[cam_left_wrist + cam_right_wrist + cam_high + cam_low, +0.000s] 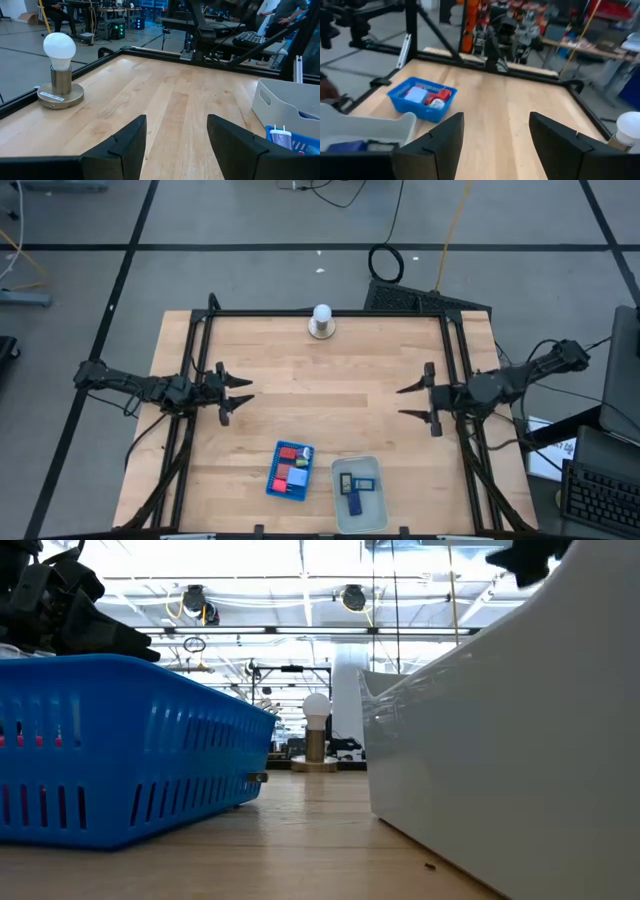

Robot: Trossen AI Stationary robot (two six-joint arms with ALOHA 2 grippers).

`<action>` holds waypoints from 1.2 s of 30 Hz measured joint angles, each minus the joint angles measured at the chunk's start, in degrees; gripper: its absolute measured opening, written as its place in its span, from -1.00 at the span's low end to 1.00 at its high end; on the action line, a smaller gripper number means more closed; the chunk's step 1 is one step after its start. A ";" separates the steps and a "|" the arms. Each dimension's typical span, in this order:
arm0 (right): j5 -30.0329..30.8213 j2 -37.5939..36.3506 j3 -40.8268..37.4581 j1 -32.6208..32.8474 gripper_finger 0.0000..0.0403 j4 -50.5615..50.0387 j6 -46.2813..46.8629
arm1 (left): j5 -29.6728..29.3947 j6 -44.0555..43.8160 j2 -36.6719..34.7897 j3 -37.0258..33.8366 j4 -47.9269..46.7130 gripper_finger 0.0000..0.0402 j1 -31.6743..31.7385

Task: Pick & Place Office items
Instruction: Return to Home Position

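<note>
Several office items (296, 463) sit in two trays at the table's (320, 380) six o'clock edge: red and light-blue ones in the blue basket (271, 477), blue rectangles (354, 502) in the pale bin (366, 522) just beside it. Left gripper (246, 393) at nine o'clock and right gripper (400, 402) at three hover spread-fingered, holding nothing. A white bulb (321, 315) stands at twelve.

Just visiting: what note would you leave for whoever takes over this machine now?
Left gripper: open, empty, over the wooden table, left side.
Right gripper: open, empty, right side.
Red and pale blue pieces in the blue slotted plastic basket; dark blue and black pieces in the pale grey plastic bin beside it.
Done: no piece shows outside them.
Left: likely parking the arms.
</note>
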 joint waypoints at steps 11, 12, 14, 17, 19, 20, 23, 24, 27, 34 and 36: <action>-5.41 -12.10 -12.06 -12.14 0.09 6.70 3.02 | 0.00 0.00 0.00 0.00 -0.01 0.05 0.00; -7.86 -12.84 -12.06 -13.30 0.09 6.23 3.06 | 0.00 0.01 0.02 0.00 -0.01 0.05 0.01; -10.67 -14.56 -12.06 -15.63 0.10 4.47 2.91 | 0.00 -0.01 0.00 0.00 0.01 0.05 0.01; -10.70 -17.34 -12.09 -18.68 0.09 0.52 3.03 | 0.00 -0.01 0.00 0.00 -0.01 0.05 0.01; -10.64 -19.15 -12.09 -20.19 0.08 -1.53 3.33 | 0.00 0.00 0.00 0.00 -0.01 0.05 0.00; -10.83 -19.91 -12.09 -20.82 0.08 -1.88 3.51 | 0.00 0.01 0.01 0.00 -0.01 0.05 0.01; -13.84 -21.72 -12.20 -22.17 0.07 -2.09 3.33 | 0.00 -0.01 0.02 0.00 0.01 0.05 -0.01; -14.78 -22.19 -12.59 -22.49 0.07 -1.53 3.15 | 0.00 0.01 0.02 0.00 -0.01 0.05 0.01; -15.09 -23.45 -15.10 -23.26 0.08 0.56 2.95 | 0.00 -0.01 0.00 0.00 -0.01 0.05 0.00; -15.11 -24.68 -23.38 -24.57 0.08 10.56 3.30 | 0.00 0.00 0.00 0.00 -0.01 0.05 0.00; -15.11 -24.66 -24.48 -24.96 0.08 11.16 3.75 | 0.00 0.01 0.02 0.00 0.00 0.05 0.01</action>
